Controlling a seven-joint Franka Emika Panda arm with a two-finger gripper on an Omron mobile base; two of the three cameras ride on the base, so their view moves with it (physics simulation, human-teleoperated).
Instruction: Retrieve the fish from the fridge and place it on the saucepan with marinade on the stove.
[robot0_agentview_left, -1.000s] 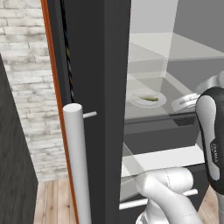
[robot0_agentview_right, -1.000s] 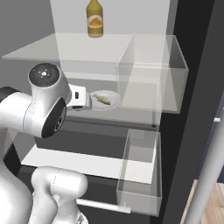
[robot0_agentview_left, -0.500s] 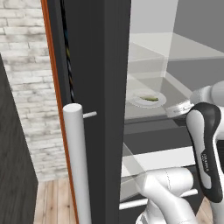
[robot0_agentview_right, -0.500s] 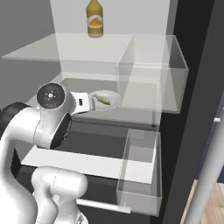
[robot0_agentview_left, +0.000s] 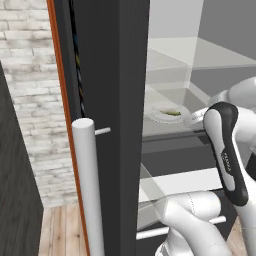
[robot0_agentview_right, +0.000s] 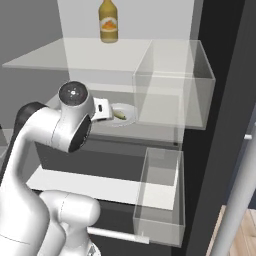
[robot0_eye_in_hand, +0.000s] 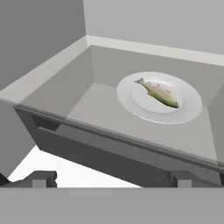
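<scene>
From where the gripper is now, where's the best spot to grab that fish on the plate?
Probably its thicker mid-body. The fish lies flat on the white plate, so come down from above, fingers straddling its narrow width across the long axis, clear of the thin tail.

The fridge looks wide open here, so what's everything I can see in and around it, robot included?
Fish: one, olive-green and yellowish, lying on the plate.
Plate: one, white, round, on a grey fridge shelf.
Bottle: one, amber with an orange label, standing on the upper glass shelf.
Glass shelf: one, clear, above the plate's shelf.
Door bins: clear, two one above the other at the right of the right base view, and more on the left door in the left base view.
Fridge doors: two, dark, open, one on each side, each with a long silver handle.
Brick wall: one, whitish, left of the fridge.
Wood floor: light brown, below the wall.
Gripper: one, dark fingertips spread apart, short of the shelf's front edge.
Robot arm: one, white with dark joints, reaching toward the plate.
</scene>
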